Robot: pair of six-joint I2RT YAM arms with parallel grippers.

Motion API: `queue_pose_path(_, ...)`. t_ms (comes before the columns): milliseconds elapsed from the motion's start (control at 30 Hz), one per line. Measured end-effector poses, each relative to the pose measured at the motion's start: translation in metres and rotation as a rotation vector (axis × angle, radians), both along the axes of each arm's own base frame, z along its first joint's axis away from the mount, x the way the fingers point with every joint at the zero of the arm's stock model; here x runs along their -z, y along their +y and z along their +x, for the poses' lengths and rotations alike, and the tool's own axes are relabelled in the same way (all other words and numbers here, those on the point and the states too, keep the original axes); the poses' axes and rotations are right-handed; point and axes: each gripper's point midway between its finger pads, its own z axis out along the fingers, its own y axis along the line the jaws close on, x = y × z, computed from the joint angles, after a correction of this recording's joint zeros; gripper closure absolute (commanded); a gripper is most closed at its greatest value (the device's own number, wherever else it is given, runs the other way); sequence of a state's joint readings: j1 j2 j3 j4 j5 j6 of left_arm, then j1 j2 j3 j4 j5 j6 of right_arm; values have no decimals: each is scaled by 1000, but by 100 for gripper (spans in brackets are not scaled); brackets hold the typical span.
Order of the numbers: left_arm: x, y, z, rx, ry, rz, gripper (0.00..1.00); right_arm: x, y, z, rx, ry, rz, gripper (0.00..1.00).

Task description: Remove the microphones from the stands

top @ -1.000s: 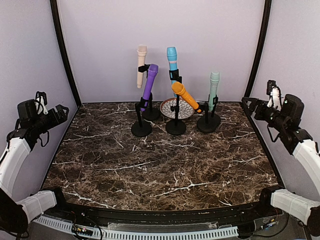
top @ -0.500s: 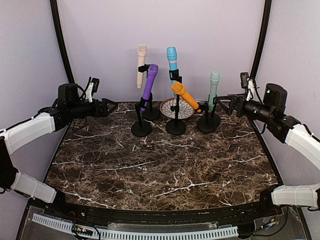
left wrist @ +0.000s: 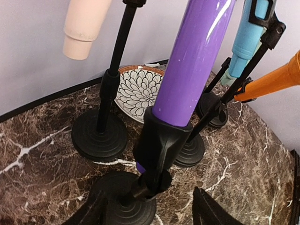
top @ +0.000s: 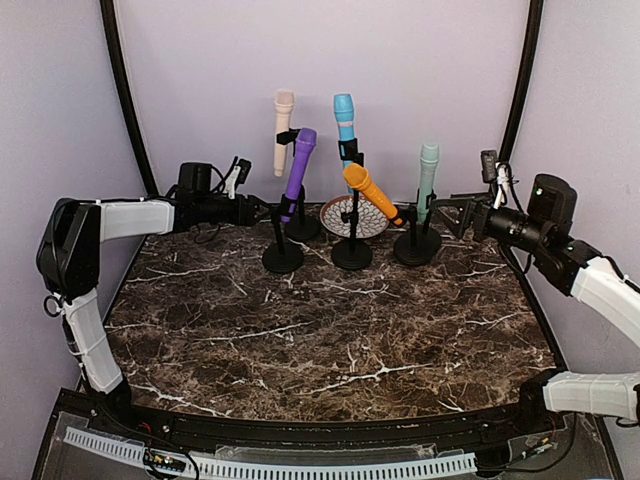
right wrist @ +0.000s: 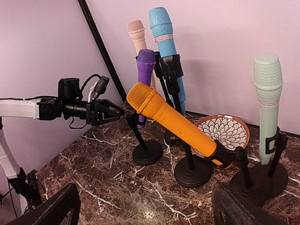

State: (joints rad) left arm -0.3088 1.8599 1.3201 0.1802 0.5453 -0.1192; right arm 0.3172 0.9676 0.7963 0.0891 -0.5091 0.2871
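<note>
- Left gripper (top: pixel 262 212) reaches in level from the left side, just beside the purple mic (top: pixel 300 160); its jaws stand apart.
- From the left wrist, its two dark fingers (left wrist: pixel 206 211) show at the bottom edge, one on each side of the purple mic's stand (left wrist: pixel 126 206). Whether they touch it cannot be told.
- Purple mic sits tilted in a black clip (left wrist: pixel 161 140) on that stand, head up and leaning right. The round base (top: pixel 283 258) rests near the back edge of the surface (top: pixel 300 320), left of centre and nearest the front of the group.
- Right gripper (top: pixel 447 208) hangs level at the right side near the back edge, jaws wide apart and holding nothing. It is close to the green mic (top: pixel 428 175) but apart from it.
- Green mic is upright in its stand, the rightmost of the group.
- Orange mic (top: pixel 370 192) lies steeply tilted in the stand next to the green mic's, head up to the left.
- Blue mic (top: pixel 344 125) stands almost upright behind it, clipped high.
- Beige mic (top: pixel 284 130) is clipped high on the stand behind the purple one.
- Patterned bowl (top: pixel 335 215) leans on edge at the back, among the stands.
</note>
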Motion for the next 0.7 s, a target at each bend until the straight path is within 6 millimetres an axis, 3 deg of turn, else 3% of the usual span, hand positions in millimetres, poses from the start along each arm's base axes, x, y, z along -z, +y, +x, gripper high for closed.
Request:
queue_pose_path(300, 21, -20, 4, 120, 19, -24, 52, 0, 0, 0, 1, 0, 3, 1)
queue_pose_path(467, 23, -24, 5, 146, 9, -31, 71, 4, 0, 0, 1, 3, 2, 1)
queue_pose_path(600, 20, -25, 8, 155, -20, -23, 73, 9, 0, 1, 1, 13, -1, 1)
queue_pose_path(700, 19, -26, 10, 161, -32, -21, 67, 10, 0, 1, 1, 16, -2, 1)
